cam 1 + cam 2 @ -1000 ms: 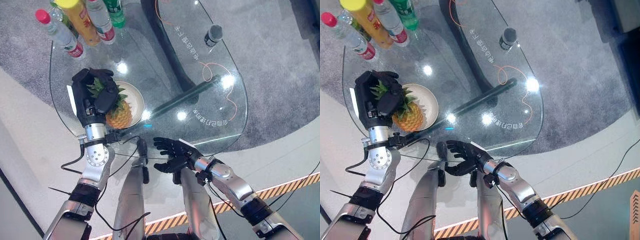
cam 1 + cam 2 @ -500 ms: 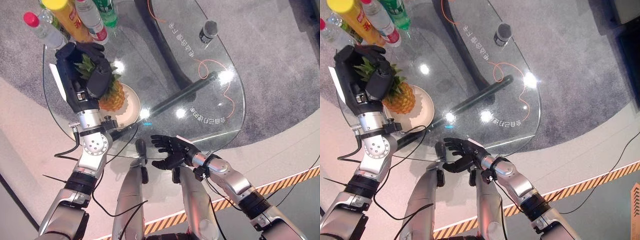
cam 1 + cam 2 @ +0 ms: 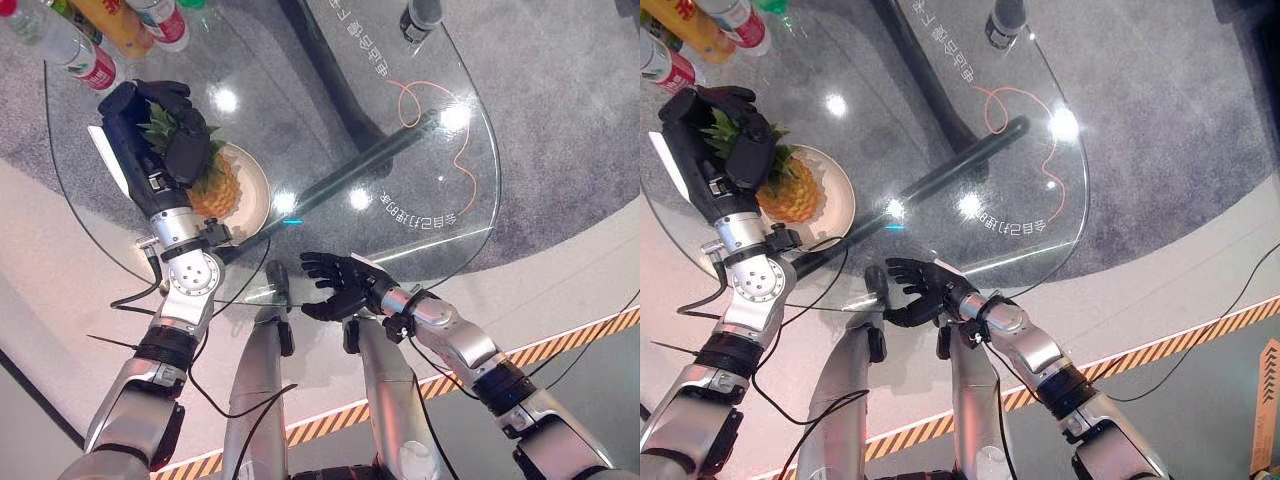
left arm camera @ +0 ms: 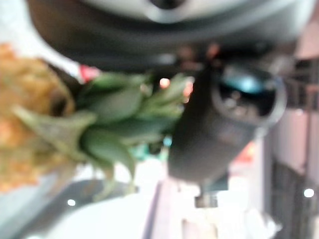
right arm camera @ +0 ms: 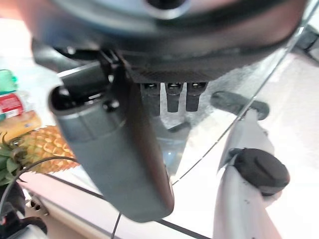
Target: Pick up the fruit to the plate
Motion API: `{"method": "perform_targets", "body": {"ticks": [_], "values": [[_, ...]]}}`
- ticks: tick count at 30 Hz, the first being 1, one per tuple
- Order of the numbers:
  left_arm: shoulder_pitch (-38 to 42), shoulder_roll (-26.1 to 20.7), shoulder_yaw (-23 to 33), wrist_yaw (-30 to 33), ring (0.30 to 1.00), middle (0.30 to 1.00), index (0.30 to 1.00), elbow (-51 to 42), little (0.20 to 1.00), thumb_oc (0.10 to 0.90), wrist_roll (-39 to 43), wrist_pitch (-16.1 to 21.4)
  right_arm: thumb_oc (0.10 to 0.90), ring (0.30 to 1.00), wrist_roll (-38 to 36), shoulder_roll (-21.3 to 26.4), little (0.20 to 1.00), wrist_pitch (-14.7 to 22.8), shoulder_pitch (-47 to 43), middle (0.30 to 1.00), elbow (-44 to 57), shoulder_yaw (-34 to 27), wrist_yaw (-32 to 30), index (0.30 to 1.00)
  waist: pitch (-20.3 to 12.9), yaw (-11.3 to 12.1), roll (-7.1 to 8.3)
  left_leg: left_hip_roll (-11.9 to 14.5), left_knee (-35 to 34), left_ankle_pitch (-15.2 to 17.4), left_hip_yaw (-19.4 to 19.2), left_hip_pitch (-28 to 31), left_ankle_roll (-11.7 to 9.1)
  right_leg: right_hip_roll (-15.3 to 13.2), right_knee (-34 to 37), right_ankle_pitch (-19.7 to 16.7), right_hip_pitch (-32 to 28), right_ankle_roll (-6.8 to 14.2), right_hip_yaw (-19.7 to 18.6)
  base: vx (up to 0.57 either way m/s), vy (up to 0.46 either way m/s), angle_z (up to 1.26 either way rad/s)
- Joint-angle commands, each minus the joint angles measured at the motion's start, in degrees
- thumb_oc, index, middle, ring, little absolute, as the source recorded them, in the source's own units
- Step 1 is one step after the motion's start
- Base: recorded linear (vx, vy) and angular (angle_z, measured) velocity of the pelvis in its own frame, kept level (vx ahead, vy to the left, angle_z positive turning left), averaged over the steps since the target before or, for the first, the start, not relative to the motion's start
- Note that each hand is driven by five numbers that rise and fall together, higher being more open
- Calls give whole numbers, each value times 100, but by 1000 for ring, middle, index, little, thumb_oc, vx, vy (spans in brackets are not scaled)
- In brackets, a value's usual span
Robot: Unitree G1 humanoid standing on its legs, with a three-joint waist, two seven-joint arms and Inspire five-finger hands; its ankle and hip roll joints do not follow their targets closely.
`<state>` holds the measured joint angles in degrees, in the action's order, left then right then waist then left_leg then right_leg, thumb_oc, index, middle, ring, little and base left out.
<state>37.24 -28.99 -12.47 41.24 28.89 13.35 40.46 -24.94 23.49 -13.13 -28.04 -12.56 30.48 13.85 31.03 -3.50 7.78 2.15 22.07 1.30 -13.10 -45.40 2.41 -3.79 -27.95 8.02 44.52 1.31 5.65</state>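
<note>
My left hand (image 3: 150, 135) is shut on the green leafy crown (image 4: 114, 109) of a pineapple (image 3: 214, 190). The fruit's yellow body hangs tilted over the left part of a round cream plate (image 3: 253, 182) on the glass table (image 3: 460, 240). I cannot tell whether the fruit touches the plate. In the left wrist view the thumb (image 4: 209, 134) curls against the leaves. My right hand (image 3: 335, 285) hovers open at the table's near edge, holding nothing, its fingers (image 5: 172, 97) straight; the pineapple (image 5: 45, 147) lies well off to its left.
Several bottles (image 3: 72, 45) stand at the table's far left corner behind the plate. A small dark jar (image 3: 420, 12) sits at the far edge, with an orange cord (image 3: 420, 100) on the glass. A dark bar (image 3: 350, 175) runs under the tabletop.
The view has shifted. My left hand keeps hold of the crown; the pineapple came down a little and now hangs over the plate's left part. The right hand stays open.
</note>
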Motion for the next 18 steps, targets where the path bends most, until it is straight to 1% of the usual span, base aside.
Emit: {"method": "perform_targets", "body": {"ticks": [1, 3, 7, 10, 13, 18], "values": [[755, -111, 80, 237, 300, 300, 300, -339, 200, 100, -433, 945, 800, 900, -322, 86, 900, 351, -46, 900, 499, 94, 17, 900, -124, 23, -18, -196, 825, 676, 236, -100, -15, -28, 775, -1183, 26, 418, 249, -32, 39, 0], [880, -107, 30, 324, 300, 300, 300, -204, 200, 100, -401, 995, 800, 900, -301, 115, 900, 380, -118, 900, 438, 120, 41, 900, -124, -19, -43, -218, 780, 655, 221, -165, -31, -5, 785, -1218, 155, 390, 224, -41, 76, 0], [1010, -87, -14, 483, 300, 300, 300, -57, 200, 100, -542, 944, 800, 900, -299, 155, 900, 388, -209, 900, 429, 151, 64, 900, -124, -68, -84, -257, 692, 624, 183, -200, -19, 44, 751, -1244, 312, 365, 191, -32, 62, -1], [1069, -64, -34, 647, 300, 300, 300, 108, 200, 100, -575, 1017, 800, 900, -295, 179, 900, 449, -247, 900, 379, 145, 49, 900, -124, -92, -118, -277, 607, 582, 148, -218, -23, 55, 769, -1265, 388, 352, 186, -38, 46, -1], [1125, -66, -49, 683, 300, 300, 300, 236, 200, 100, -618, 1074, 800, 900, -257, 186, 900, 497, -263, 900, 344, 146, 19, 900, -124, -101, -121, -285, 560, 566, 132, -209, -30, 62, 773, -1258, 396, 346, 198, -13, 3, -1], [1329, -100, -141, 764, 300, 300, 300, 444, 200, 100, -582, 1058, 800, 900, -304, 252, 900, 592, -384, 900, 249, 168, 19, 900, -124, -120, -111, -294, 483, 528, 116, -204, -68, 77, 827, -1241, 380, 322, 249, -38, 5, 0]]}}
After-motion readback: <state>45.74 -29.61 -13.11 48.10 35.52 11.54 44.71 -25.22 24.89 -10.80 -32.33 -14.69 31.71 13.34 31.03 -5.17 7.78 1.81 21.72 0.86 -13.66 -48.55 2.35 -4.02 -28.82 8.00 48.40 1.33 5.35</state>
